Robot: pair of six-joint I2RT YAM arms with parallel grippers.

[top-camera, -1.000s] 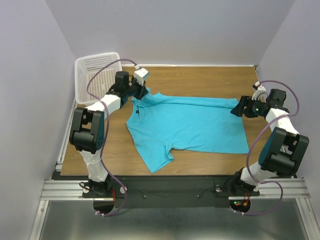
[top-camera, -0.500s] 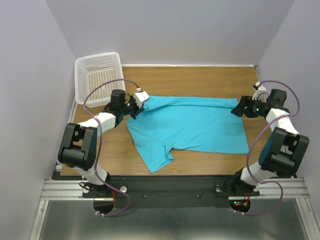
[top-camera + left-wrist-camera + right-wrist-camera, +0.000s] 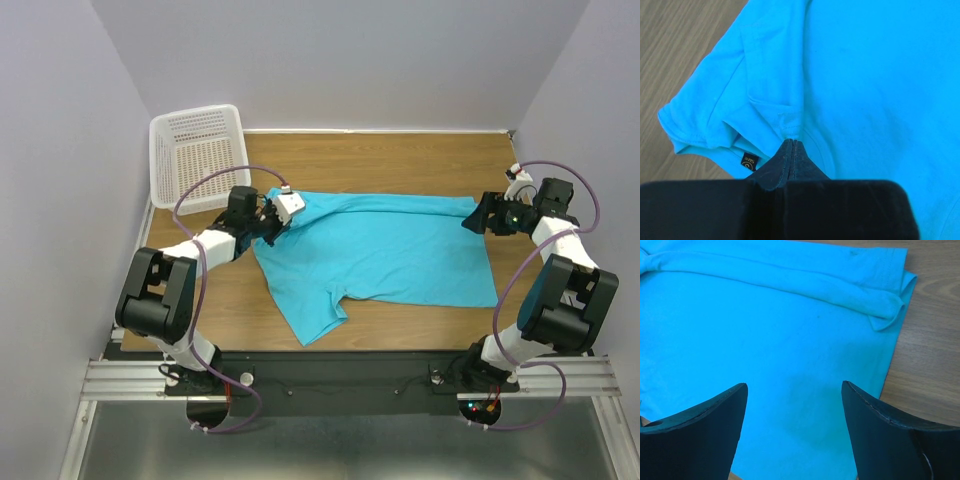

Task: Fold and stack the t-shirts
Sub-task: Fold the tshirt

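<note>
Wooden table (image 3: 400, 160), lavender walls, white basket (image 3: 195, 140) at upper left of the top view. One t-shirt (image 3: 390, 250) lies spread across mid-frame, with the neck end to the left, the hem end to the right, and the far edge lapped over itself. Step in hand looks like straightening for the first fold. Left gripper (image 3: 268, 226) is clenched on a pucker of cloth beside the collar. The dark neck label (image 3: 746, 162) sits just left of its tips in the left wrist view. Right gripper (image 3: 478, 216) has its jaws wide apart, holds nothing and hovers over the hem end. Cloth shows between its fingers (image 3: 715, 410), but contact can't be told. Next move is probably for the right to drop and pinch the hem so both ends lift together. An uneven pull would skew the fold.
</note>
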